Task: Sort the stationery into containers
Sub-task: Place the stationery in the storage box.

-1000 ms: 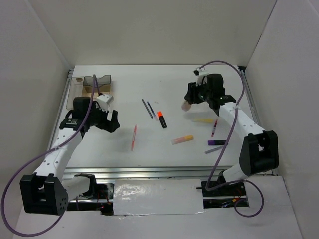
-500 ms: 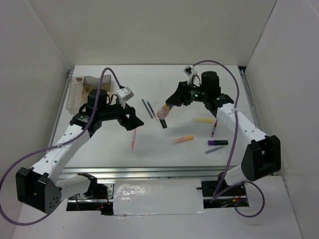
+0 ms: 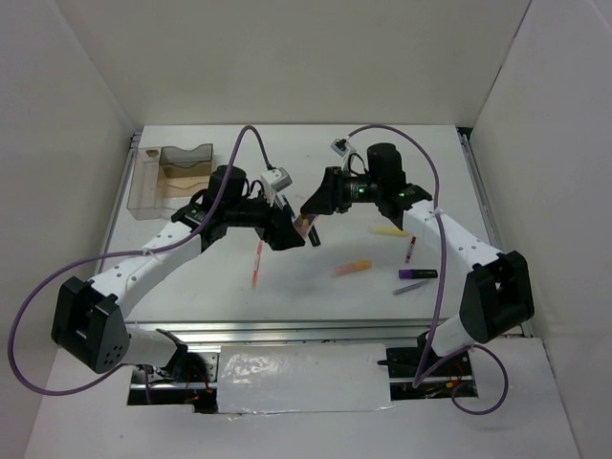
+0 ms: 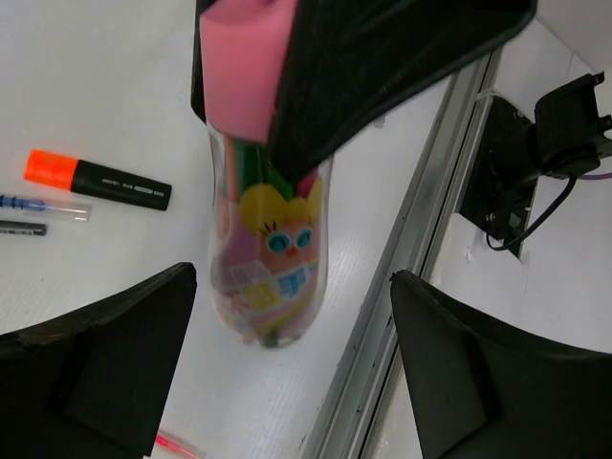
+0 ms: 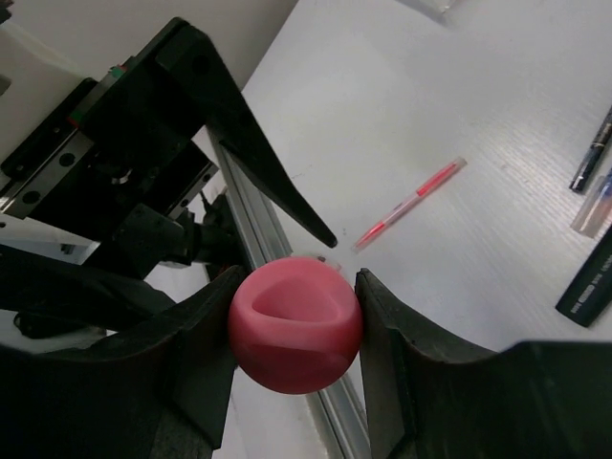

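Pink-capped tube point(image 4: 268, 277) is clamped at its cap between the right gripper point(image 5: 295, 320) fingers, carried within a second from just right of centre to mid-table. Left gripper point(image 3: 285, 232) swung over from the organiser tray point(image 3: 153, 186) and is now spread wide, a finger either side of the tube, not touching. Likely a handover toward the tray; tube not yet sorted.

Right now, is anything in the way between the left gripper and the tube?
Nothing visible is. The right gripper holds the tube by its top. In the left wrist view the tube shows right in the gap of the open left gripper.
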Robot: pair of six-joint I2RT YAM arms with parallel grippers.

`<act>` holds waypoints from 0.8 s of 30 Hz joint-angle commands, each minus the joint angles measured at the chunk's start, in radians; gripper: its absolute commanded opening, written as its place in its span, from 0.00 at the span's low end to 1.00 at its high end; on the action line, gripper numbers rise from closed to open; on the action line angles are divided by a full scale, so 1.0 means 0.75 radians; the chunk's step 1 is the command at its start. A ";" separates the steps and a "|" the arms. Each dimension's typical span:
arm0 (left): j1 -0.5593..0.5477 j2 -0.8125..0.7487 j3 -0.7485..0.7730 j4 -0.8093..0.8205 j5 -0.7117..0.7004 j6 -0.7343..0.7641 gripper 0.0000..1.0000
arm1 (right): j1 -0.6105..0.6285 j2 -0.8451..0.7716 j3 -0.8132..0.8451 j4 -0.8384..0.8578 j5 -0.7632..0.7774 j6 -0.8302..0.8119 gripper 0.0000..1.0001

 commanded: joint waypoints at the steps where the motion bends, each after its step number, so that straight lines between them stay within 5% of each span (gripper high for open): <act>1: -0.011 0.021 0.061 0.112 0.019 -0.059 0.94 | 0.028 -0.016 -0.007 0.120 -0.075 0.068 0.00; 9: -0.014 0.042 0.037 0.145 -0.014 -0.092 0.86 | 0.038 0.011 0.007 0.194 -0.124 0.150 0.00; 18: -0.014 0.025 0.025 0.121 -0.059 -0.073 0.49 | 0.042 0.015 0.011 0.182 -0.109 0.140 0.00; 21: -0.011 0.019 0.033 0.078 -0.088 -0.049 0.37 | 0.042 0.011 0.025 0.145 -0.089 0.124 0.49; 24: 0.017 -0.009 0.010 0.041 -0.090 0.004 0.23 | 0.013 -0.010 0.038 0.137 -0.063 0.113 0.65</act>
